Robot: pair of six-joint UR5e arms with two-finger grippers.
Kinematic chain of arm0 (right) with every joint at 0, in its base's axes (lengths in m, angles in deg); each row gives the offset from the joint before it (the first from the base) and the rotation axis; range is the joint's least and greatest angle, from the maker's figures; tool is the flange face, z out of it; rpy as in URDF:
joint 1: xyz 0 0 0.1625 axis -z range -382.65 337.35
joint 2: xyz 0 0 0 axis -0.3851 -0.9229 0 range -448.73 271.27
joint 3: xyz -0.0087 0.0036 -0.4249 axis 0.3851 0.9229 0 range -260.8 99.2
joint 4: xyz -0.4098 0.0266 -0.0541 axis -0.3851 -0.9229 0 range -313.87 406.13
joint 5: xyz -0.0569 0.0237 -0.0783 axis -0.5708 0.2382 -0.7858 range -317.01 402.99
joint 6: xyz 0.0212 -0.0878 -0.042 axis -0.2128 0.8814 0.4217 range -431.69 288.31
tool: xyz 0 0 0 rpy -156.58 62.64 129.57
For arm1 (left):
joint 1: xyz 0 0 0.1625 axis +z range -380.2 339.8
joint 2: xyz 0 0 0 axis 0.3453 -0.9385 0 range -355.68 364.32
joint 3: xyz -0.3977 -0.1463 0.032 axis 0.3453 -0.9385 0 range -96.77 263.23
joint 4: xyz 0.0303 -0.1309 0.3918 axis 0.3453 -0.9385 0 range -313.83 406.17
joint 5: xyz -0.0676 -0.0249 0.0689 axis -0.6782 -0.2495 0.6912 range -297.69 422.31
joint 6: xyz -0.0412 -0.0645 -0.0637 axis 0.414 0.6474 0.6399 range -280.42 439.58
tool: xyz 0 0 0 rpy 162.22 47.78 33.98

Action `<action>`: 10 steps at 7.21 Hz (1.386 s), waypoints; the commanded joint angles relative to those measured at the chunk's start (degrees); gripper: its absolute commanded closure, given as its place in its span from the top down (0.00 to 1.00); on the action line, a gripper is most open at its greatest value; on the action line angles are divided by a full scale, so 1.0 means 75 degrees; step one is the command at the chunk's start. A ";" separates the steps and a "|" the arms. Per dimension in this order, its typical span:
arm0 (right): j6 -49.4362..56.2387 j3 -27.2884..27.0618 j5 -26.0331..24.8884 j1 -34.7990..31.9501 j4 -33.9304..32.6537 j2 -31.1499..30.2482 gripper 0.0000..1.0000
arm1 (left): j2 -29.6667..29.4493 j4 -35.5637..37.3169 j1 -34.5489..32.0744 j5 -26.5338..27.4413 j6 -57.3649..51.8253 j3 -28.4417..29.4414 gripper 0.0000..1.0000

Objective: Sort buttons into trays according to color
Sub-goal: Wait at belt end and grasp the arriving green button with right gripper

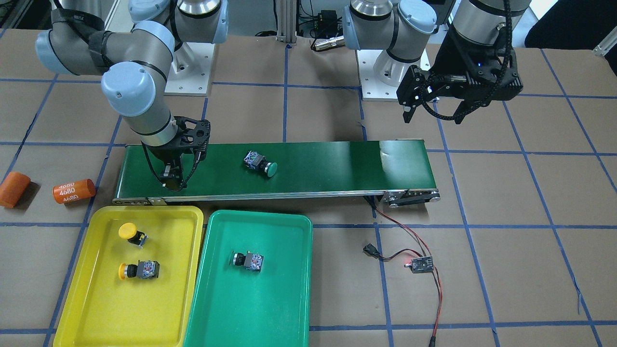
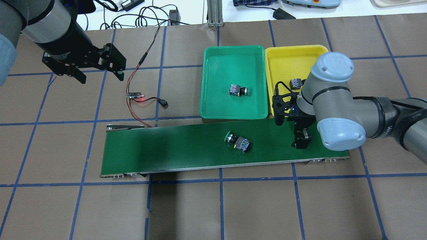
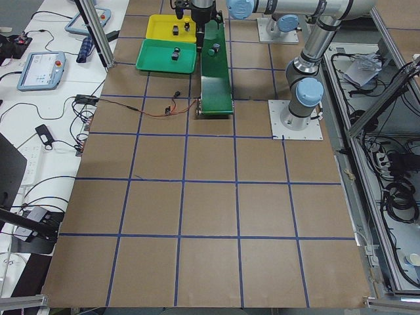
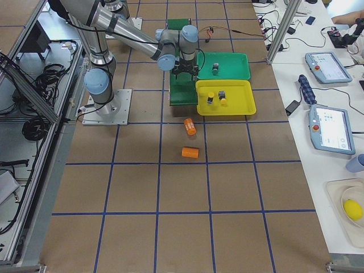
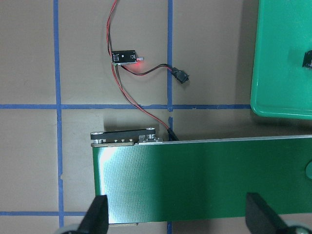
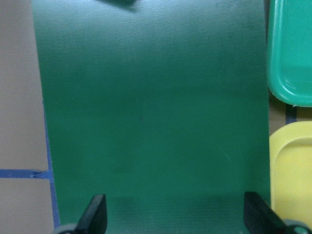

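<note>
Green button [image 1: 261, 164] lies on its side midway along the conveyor belt [image 1: 337, 166]. Second green button [image 1: 247, 260] rests in the green tray [image 1: 289, 308]; two yellow buttons [image 1: 131, 233] occupy the yellow tray [image 1: 96, 308]. Right gripper [image 6: 175, 217] (low over the belt end) and left gripper [image 5: 178, 219]: fingers spread wide, empty.

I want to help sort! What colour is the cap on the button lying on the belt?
Green; that button shows best in the front-facing view.
</note>
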 commanded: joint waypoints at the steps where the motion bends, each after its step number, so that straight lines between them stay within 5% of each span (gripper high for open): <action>1: -0.0068 -0.0049 0.0003 0.0001 -0.0003 -0.0007 1.00 | 0.0114 -0.0026 -0.0001 -0.0091 -0.0009 -0.0164 1.00; 10: -0.0947 -0.0424 0.0026 0.0001 -0.0003 -0.0406 1.00 | -0.0049 0.0034 0.0023 -0.0139 -0.0115 -0.0049 1.00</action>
